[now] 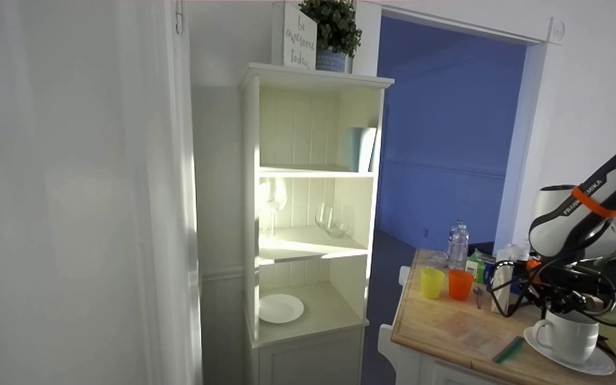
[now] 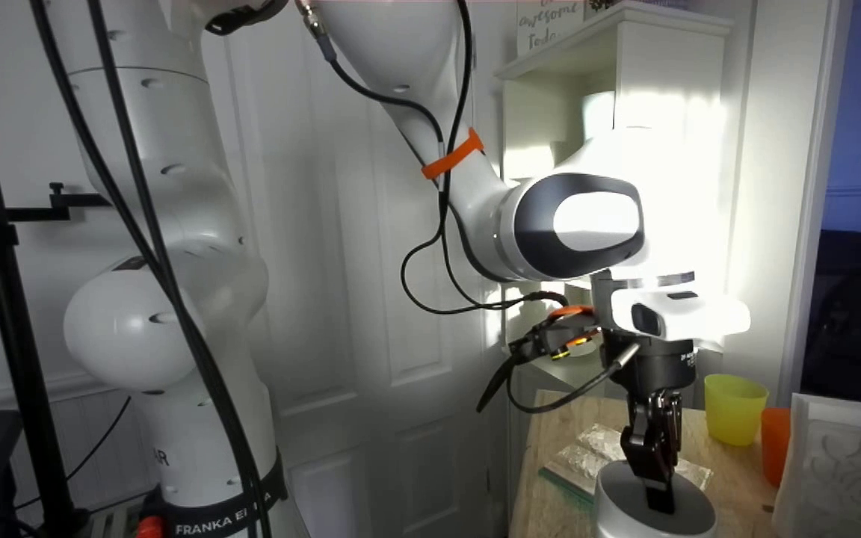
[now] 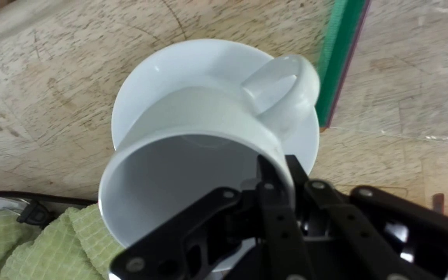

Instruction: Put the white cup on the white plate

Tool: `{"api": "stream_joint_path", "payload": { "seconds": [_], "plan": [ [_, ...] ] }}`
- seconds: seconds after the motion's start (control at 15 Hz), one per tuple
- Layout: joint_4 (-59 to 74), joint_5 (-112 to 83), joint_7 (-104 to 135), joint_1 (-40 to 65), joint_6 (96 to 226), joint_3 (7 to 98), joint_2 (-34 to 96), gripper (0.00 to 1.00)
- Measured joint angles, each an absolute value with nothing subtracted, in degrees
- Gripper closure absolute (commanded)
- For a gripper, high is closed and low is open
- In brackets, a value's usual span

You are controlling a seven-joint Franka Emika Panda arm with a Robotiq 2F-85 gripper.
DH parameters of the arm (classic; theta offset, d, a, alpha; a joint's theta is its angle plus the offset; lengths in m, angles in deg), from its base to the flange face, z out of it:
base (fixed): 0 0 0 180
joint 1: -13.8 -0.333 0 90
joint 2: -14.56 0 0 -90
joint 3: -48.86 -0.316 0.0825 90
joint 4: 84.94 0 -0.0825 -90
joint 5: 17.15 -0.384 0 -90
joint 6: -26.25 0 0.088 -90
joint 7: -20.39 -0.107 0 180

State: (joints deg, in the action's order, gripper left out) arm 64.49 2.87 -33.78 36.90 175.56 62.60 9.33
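Observation:
The white cup (image 1: pixel 575 339) is upright over the white plate (image 1: pixel 602 366) on the wooden counter. In the wrist view the cup (image 3: pixel 196 111) covers much of the plate (image 3: pixel 146 89), with its handle toward the upper right. I cannot tell whether the cup's base touches the plate. My gripper (image 3: pixel 277 165) is shut on the cup's rim, one finger inside and one outside, to the side of the handle. In an exterior view the gripper (image 2: pixel 658 493) reaches down into the cup (image 2: pixel 621 493); the plate is out of view there.
A yellow cup (image 1: pixel 432 283) and an orange cup (image 1: pixel 460 285) stand farther back, near water bottles (image 1: pixel 458 248). A green-edged plastic bag (image 3: pixel 336 62) lies beside the plate. A green cloth (image 3: pixel 53 249) lies opposite. Another white plate (image 1: pixel 281 308) sits in the cabinet (image 1: pixel 313 334).

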Motion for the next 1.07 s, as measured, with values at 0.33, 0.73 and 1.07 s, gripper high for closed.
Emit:
{"api": "stream_joint_path", "payload": {
  "seconds": [0.33,0.73,1.07],
  "plan": [
    [62.8,2.9,-34.6,36.9,176.1,63.3,11.6,0.97],
    [60.4,2.9,-35.2,36.5,176.1,64.3,13.7,0.97],
    [60.0,2.9,-35.8,35.9,176.1,64.7,14.2,0.64]
  ]
}}
